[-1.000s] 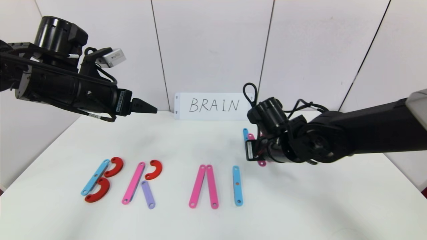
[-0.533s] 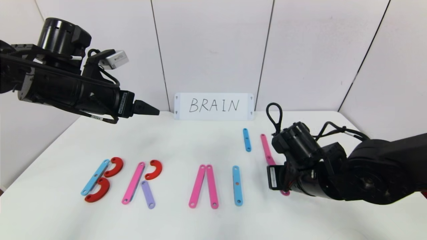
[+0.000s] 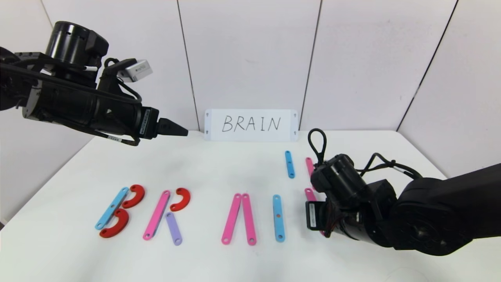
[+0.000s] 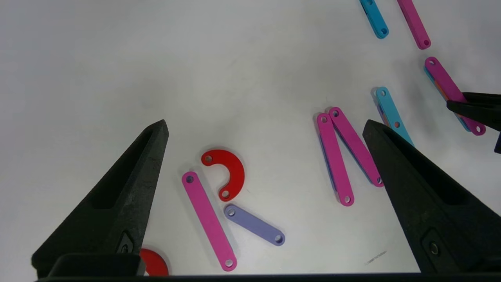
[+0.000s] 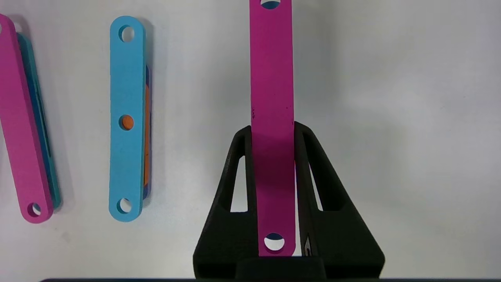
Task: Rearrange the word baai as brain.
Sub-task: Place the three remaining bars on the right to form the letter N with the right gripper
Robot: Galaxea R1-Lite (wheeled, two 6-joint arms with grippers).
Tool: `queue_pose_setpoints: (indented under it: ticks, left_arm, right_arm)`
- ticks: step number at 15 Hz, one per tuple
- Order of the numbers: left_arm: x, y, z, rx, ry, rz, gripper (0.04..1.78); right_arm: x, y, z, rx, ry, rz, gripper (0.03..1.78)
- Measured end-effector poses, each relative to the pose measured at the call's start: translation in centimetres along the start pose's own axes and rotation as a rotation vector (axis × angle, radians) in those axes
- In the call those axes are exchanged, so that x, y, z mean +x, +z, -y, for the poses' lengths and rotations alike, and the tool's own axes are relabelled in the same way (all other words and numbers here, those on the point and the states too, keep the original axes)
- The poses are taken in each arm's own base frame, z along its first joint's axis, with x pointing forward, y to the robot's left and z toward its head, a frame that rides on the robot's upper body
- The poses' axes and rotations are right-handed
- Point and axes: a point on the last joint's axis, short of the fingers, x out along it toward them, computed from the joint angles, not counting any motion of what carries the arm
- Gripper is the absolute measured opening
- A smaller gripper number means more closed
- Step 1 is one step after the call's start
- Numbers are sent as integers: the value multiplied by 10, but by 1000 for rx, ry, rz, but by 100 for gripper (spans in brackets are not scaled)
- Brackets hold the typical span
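The word lies along the table's front in the head view: a B [image 3: 116,212] of a blue strip and two red half-rings, an R [image 3: 167,213] of pink, red and purple pieces, two pink strips [image 3: 238,219] leaning together, and one upright blue strip [image 3: 278,217]. My right gripper [image 5: 272,131] is shut on a pink strip [image 5: 272,78], low over the table just right of that blue strip; in the head view my wrist hides all but the strip's far end [image 3: 309,193]. My left gripper [image 4: 265,125] hangs open and empty, high above the back left.
A white card [image 3: 250,124] with BRAIN handwritten stands against the back wall. A short blue strip [image 3: 289,164] and another pink strip [image 3: 309,163] lie behind my right wrist. Wall panels close the back and both sides.
My right arm has come from the back of the table toward the front with the pink strip, ending just right of the blue strip. The left arm has barely moved.
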Motion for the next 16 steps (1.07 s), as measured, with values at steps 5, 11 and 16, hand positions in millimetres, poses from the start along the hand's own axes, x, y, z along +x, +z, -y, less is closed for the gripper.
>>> queue_pose_setpoints:
  ticks: [5,11,16]
  left_arm:
    - [-1,0,0,1,0,0,174]
    - [-1,0,1,2,0,1,174]
    - [-2,0,1,3,-2,1,174]
  right_arm:
    - [9,0,-4,15,-10,-10,30]
    - [19,2,-6,36,-27,-12,30]
    - [19,1,-5,35,-30,-17,30]
